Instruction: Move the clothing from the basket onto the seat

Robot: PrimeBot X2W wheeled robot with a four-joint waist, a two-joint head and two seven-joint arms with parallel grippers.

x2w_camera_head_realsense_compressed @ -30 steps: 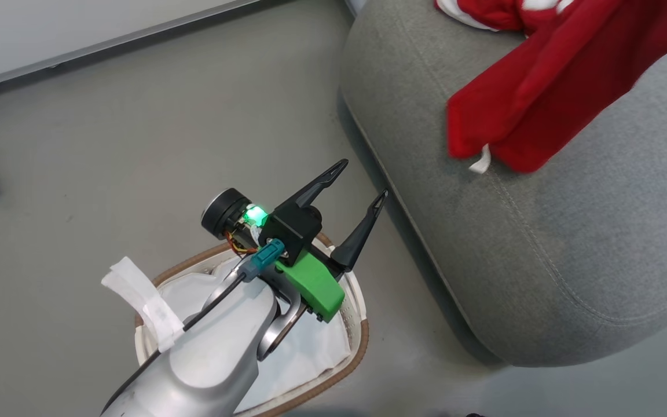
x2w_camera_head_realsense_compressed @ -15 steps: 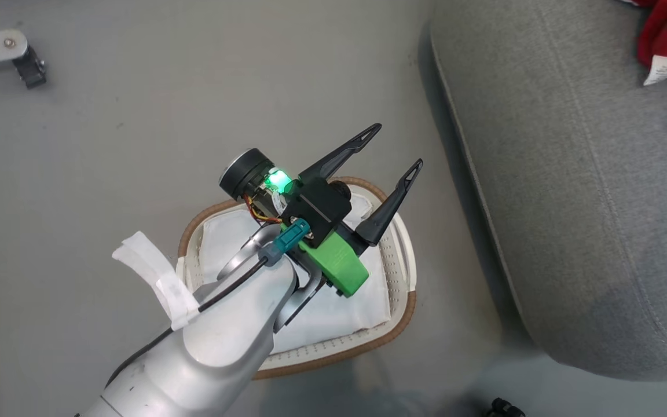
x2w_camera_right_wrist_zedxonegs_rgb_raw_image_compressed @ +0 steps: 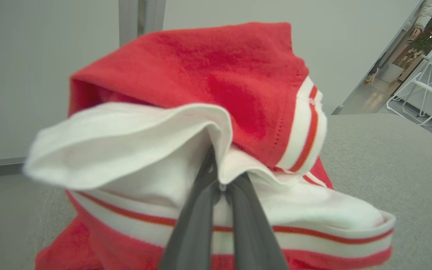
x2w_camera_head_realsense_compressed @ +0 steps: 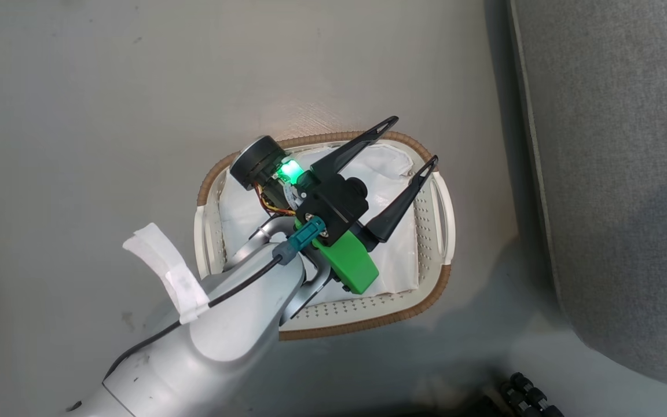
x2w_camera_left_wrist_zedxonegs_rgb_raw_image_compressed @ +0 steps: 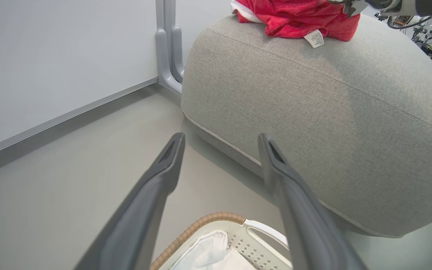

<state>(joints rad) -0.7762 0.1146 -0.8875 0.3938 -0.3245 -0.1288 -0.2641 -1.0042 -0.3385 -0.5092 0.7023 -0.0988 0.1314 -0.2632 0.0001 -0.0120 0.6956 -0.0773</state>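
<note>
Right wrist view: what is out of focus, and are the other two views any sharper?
Right wrist view: the striped red garment shut in the right gripper is soft, too near the lens. Left wrist view: open left gripper blurred, seat crisp. Head view: sharp; shadow beside the basket.

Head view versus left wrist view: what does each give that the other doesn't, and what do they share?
Head view: the basket from above, white liner showing inside, and the pale left forearm. Left wrist view: red clothing heaped on the seat top, and the wall behind. Shared: the left gripper, fingers apart, over the basket, and the grey seat.
</note>
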